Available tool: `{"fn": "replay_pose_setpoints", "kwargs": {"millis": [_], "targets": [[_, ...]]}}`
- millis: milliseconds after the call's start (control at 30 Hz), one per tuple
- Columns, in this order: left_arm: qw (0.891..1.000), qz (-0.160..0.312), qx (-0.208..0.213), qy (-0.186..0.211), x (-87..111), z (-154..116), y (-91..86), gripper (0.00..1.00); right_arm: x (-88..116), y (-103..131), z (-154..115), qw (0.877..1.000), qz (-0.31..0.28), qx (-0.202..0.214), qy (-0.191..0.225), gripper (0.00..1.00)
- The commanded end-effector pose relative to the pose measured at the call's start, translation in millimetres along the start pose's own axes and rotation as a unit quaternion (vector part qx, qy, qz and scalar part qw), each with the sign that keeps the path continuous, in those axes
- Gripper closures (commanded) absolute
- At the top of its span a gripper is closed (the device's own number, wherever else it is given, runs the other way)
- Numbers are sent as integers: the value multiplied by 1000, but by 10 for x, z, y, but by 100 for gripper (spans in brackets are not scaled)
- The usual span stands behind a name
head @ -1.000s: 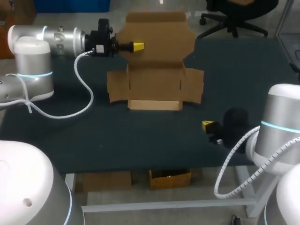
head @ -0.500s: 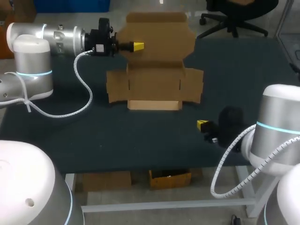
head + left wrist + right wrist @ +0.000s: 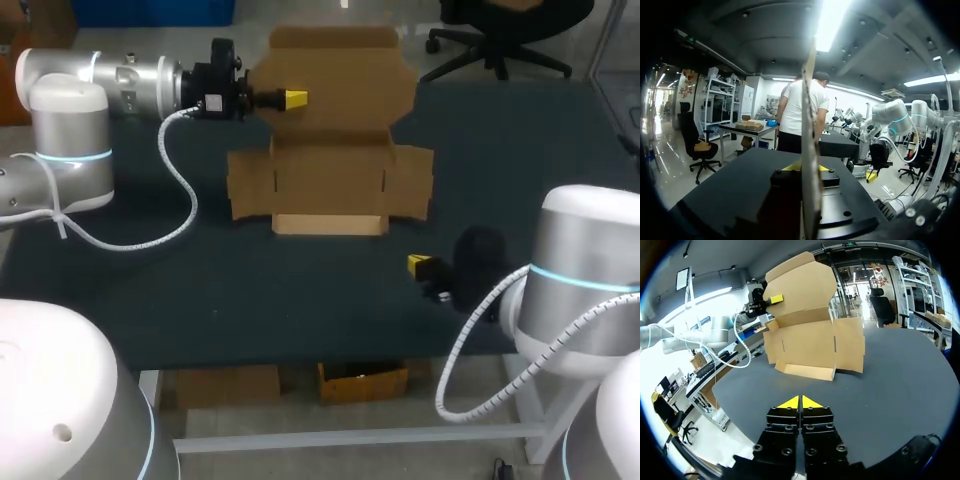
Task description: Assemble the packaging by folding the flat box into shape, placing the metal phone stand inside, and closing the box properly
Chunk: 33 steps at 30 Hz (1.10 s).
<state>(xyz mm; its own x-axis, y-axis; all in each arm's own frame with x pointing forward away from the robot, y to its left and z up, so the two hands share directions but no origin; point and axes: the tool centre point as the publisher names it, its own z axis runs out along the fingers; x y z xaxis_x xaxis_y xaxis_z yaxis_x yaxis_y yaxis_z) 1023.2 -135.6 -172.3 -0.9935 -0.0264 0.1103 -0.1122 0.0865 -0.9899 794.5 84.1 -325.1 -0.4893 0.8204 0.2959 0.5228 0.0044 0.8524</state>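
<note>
the right gripper (image 3: 421, 266), tips pressed together, slides toward 9 o'clock, nearer the box (image 3: 330, 185); the left gripper (image 3: 291, 97) stays clamped on its raised lid flap (image 3: 340, 75).

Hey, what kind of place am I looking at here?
Likely a robotics lab workbench: a robot's left gripper pinches a raised flap of a partly folded cardboard box on a dark table, and its right gripper hangs shut nearby.
</note>
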Motion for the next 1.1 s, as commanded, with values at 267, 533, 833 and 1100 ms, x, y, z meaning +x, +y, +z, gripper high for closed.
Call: {"fn": "replay_pose_setpoints", "kwargs": {"millis": [267, 533, 833, 1100], "targets": [[1000, 0, 0, 2, -8, -11, 24, 100, 65, -45, 3, 992, -1, -59, -113, 100], [1000, 0, 0, 2, -8, -11, 24, 100, 162, -39, 217, 990, -3, -71, -118, 100], [1000, 0, 0, 2, -8, -11, 24, 100, 279, -97, 475, 985, -9, -83, -153, 100], [1000, 0, 0, 2, -8, -11, 24, 100, 317, -120, 738, 979, 1, -95, -180, 100]]}}
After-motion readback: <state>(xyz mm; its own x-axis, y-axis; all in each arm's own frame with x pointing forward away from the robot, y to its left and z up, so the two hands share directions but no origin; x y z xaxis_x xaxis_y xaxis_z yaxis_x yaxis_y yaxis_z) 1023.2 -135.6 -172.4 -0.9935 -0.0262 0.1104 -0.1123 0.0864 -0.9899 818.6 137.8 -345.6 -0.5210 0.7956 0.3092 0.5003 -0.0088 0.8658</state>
